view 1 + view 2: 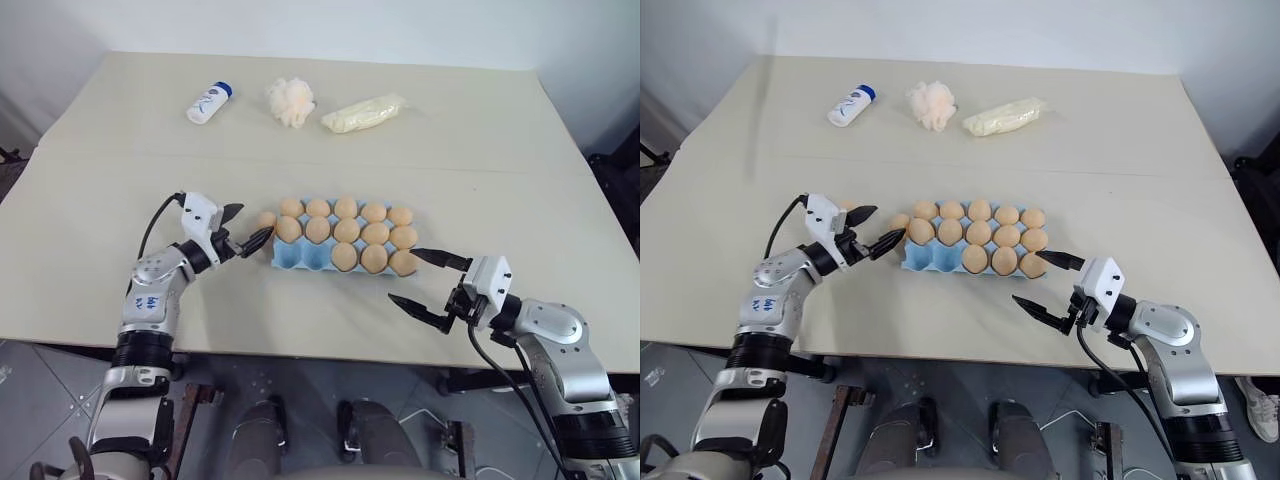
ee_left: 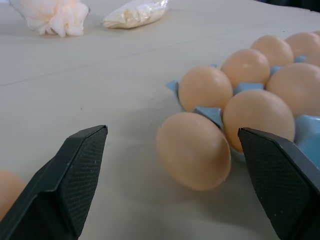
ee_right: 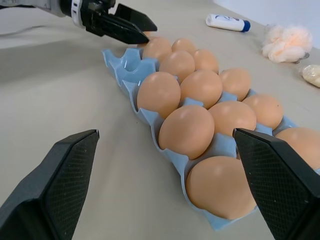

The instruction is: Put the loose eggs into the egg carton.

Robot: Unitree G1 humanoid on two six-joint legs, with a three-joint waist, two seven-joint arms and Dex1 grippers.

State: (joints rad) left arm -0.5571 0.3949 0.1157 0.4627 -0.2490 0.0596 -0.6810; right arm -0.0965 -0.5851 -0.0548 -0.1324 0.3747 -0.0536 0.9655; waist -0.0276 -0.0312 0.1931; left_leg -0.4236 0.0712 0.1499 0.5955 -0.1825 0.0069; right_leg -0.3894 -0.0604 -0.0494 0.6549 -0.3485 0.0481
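Note:
The light blue egg carton (image 1: 300,257) lies mid-table, with eggs in most cups and two front-left cups bare. One loose egg (image 1: 266,219) rests on the table against the carton's left end. My left gripper (image 1: 245,226) is open, level, with its fingers to either side of that egg (image 2: 192,150) and a little short of it. Another loose egg (image 2: 7,192) peeks in beside the left finger in the left wrist view. My right gripper (image 1: 402,276) is open and empty, just off the carton's front right corner, facing along the rows of eggs (image 3: 187,130).
At the table's far side lie a white bottle with a blue cap (image 1: 209,104), a fluffy cream puff (image 1: 290,100) and a cream plastic-wrapped packet (image 1: 363,112). The table's front edge runs just below both arms.

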